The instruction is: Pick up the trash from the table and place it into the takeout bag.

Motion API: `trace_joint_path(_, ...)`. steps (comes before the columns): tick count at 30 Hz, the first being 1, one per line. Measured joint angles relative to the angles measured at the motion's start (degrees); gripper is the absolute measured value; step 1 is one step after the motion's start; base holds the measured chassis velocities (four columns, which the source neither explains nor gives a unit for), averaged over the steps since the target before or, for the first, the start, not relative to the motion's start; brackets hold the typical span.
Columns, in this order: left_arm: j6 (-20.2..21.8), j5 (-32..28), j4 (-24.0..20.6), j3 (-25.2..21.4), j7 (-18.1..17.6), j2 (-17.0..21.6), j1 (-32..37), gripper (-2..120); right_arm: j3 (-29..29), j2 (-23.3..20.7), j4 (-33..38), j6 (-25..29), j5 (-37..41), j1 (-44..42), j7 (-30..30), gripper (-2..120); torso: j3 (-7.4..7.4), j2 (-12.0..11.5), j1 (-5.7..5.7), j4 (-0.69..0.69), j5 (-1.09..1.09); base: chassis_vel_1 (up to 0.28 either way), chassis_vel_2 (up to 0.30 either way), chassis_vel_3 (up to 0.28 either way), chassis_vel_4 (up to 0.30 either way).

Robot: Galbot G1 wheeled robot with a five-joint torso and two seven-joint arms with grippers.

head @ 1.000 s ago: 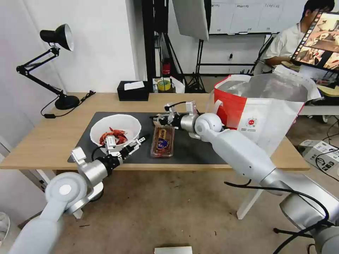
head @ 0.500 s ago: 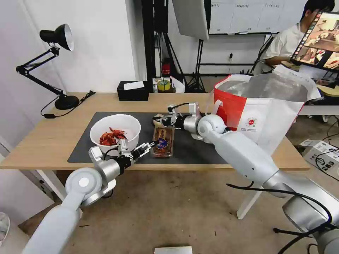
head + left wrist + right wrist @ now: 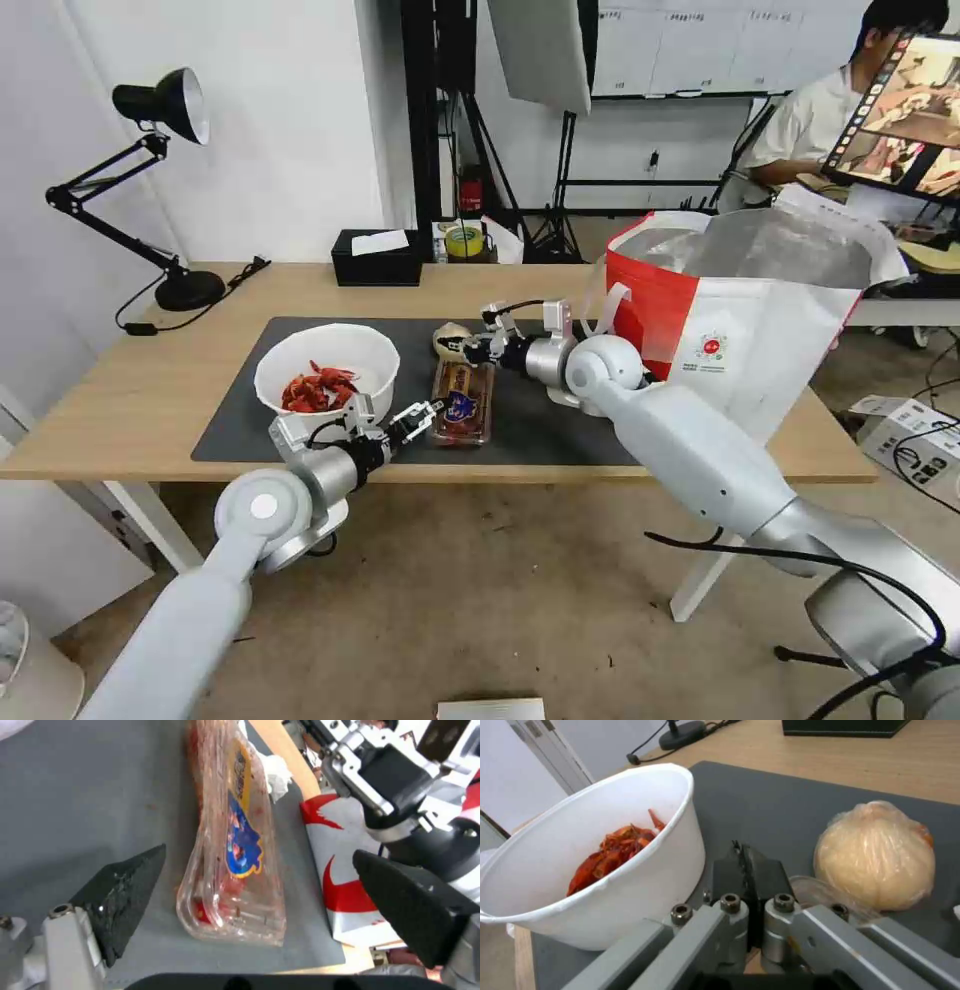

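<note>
Left gripper has advanced to the tray's near end; fingers apart, nothing gripped.
Tray lies on the mat between the fingers. Right gripper, fingers together, empty, just beside the ball; bag awaits.

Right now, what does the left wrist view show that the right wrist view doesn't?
Left wrist view: the open left hand around the near end of the clear clamshell tray, a crumpled tissue, the red-and-white takeout bag. Right wrist view: the shut right hand, the white bowl of red shells, the beige wrapped ball. Both share the dark grey mat.
</note>
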Motion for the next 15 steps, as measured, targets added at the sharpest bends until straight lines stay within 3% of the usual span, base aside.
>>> trace_joint_path(15,-0.93,-0.04,1.73,1.91,-2.37,-1.41,-1.67,100,0.12,-0.05,-0.48,0.15,-0.1,-0.07,-0.15,0,0.0,0.0,0.0,0.0,0.0,0.0,0.0,0.0,0.0)
